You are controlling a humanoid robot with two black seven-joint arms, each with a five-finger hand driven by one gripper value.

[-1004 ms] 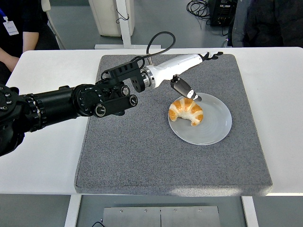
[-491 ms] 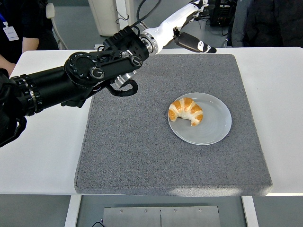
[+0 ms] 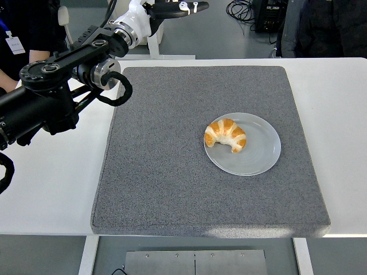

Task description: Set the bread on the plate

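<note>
The bread (image 3: 226, 134), a croissant, lies on the plate (image 3: 261, 150), on its left half, with its curved ends pointing toward the front. The plate sits on the grey mat (image 3: 166, 172), right of the mat's middle and clear of all four mat edges. The mat covers the centre of the white table (image 3: 344, 114), leaving bare table in strips at the left and right of the frame; its front edge runs almost flush with the table's near edge at the bottom.

My left arm (image 3: 51, 94) comes in from the left edge and slants up toward the top of the frame, crossing only the mat's upper left corner. My left hand (image 3: 172, 10) is at the very top, beyond the table's far edge, well apart from the bread and plate. My fingers (image 3: 192, 7) stretch out straight to the right, released and holding nothing. My right arm does not show.

A wide stretch of mat lies bare between my arm and the plate, and also in front of the plate. A person's sleeve (image 3: 26, 26) shows in the upper left corner.
</note>
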